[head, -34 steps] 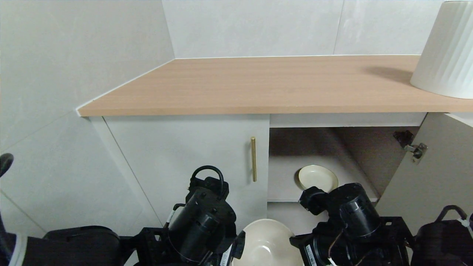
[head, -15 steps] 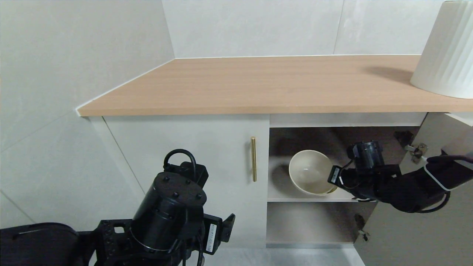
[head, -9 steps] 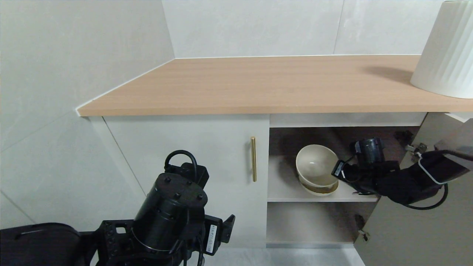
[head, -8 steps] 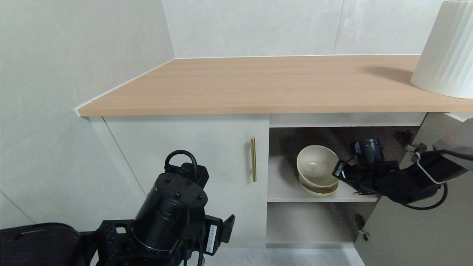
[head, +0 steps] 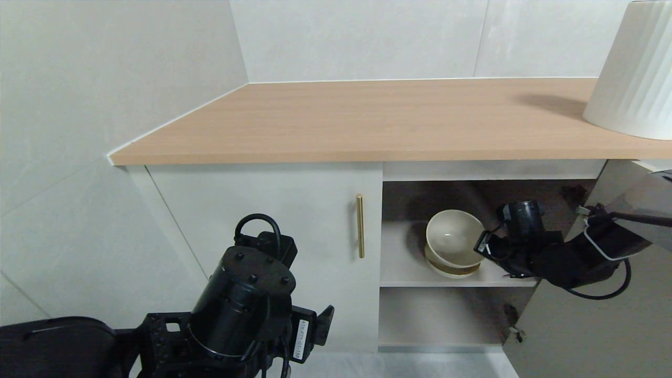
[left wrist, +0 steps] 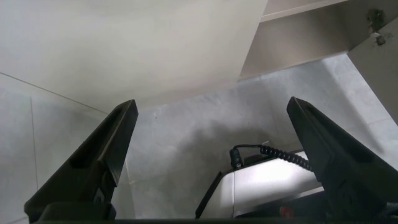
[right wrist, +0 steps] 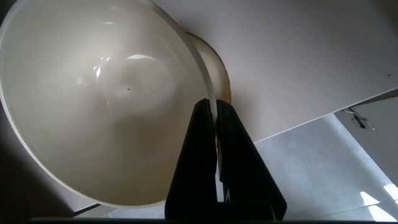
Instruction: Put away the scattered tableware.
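Note:
A cream bowl (head: 452,237) leans tilted on a cream plate (head: 452,269) on the upper shelf (head: 401,268) of the open cabinet. My right gripper (head: 481,247) reaches in from the right and is shut on the bowl's rim. In the right wrist view its fingers (right wrist: 214,143) pinch the bowl (right wrist: 106,93) at the rim, with the plate (right wrist: 219,68) showing just behind. My left gripper (left wrist: 211,109) hangs low in front of the shut left door, open and holding nothing, over the grey floor.
The left cabinet door has a brass handle (head: 360,226) and is closed. The right door (head: 604,315) stands swung open beside my right arm. A lower shelf (head: 446,315) lies below. On the wooden countertop (head: 394,121), a white ribbed shade (head: 635,73) stands at the far right.
My right gripper has carried the bowl from in front into the cabinet and set it down onto the plate. The left arm has barely moved.

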Tool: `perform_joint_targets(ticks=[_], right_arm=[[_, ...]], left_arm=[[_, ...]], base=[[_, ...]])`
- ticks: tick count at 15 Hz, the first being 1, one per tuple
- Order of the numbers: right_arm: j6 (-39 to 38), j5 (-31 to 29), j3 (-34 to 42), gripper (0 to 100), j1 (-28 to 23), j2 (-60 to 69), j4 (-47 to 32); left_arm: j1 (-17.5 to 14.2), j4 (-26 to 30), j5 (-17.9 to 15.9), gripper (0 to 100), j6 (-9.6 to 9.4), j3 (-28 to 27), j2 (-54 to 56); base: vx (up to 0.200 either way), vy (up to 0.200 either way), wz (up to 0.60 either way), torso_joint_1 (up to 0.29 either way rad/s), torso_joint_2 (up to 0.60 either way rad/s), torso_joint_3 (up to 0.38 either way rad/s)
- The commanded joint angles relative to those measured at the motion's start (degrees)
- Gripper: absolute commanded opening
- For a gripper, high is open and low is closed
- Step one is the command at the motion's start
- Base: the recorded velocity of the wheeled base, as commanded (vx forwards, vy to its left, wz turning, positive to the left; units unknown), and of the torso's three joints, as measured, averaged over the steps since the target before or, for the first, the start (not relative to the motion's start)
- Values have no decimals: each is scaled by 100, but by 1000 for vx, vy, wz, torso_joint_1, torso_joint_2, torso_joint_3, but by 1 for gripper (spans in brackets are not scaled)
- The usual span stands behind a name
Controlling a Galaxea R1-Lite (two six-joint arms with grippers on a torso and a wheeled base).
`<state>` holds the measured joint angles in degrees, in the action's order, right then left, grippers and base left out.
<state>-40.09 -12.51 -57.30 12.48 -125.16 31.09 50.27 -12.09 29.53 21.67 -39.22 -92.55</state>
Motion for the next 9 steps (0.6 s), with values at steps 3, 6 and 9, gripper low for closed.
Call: perform_joint_targets(ticks=[3,6,9], right_arm=[[2,-15,-27,0,0,-87,3],[2,-41,-45,0,0,-184,12],[2,-41,-45,100,0,-167,12]], left_arm=[[0,-4,1,100,3,2,-17],[0,5,1,100,3,2,-17],[0,-4,1,100,3,19,-53]], base=[[0,0,0,0,0,0],[0,0,0,0,0,0],[0,0,0,0,0,0]])
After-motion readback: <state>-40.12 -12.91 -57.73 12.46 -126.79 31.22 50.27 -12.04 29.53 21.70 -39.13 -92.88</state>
